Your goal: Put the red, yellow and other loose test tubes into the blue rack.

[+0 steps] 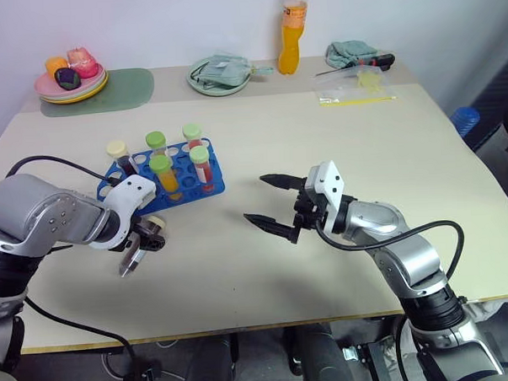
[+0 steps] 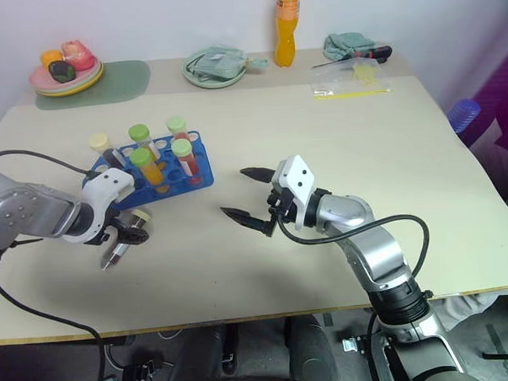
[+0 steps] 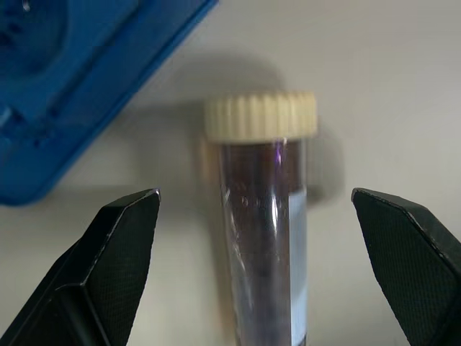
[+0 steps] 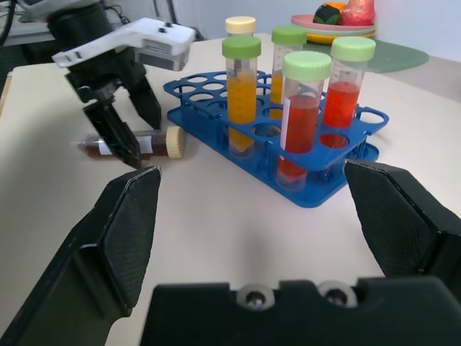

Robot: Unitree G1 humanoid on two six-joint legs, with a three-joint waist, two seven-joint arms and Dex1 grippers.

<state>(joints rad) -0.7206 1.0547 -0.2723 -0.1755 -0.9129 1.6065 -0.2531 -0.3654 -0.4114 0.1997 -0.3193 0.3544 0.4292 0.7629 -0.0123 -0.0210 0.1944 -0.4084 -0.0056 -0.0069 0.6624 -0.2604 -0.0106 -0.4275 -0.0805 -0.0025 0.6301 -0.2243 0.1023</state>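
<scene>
The blue rack (image 1: 213, 185) stands left of the table's centre and holds several upright test tubes: green-capped ones with yellow-orange or red liquid, and a cream-capped one (image 1: 117, 151). One loose test tube (image 3: 263, 216), dark brown with a cream cap (image 1: 157, 222), lies flat on the table just in front of the rack. My left gripper (image 1: 138, 250) points down over it, open, with a finger on each side of the tube and apart from it. My right gripper (image 1: 259, 199) hovers level at the table's centre, open and empty, facing the rack.
Along the far edge are a stack of plates with fruit (image 1: 70, 80) on a green mat (image 1: 119, 88), a bowl with a cloth (image 1: 219, 74), an orange drink bottle (image 1: 292, 33), a plastic bag (image 1: 355, 89) and a teal cloth (image 1: 353, 51).
</scene>
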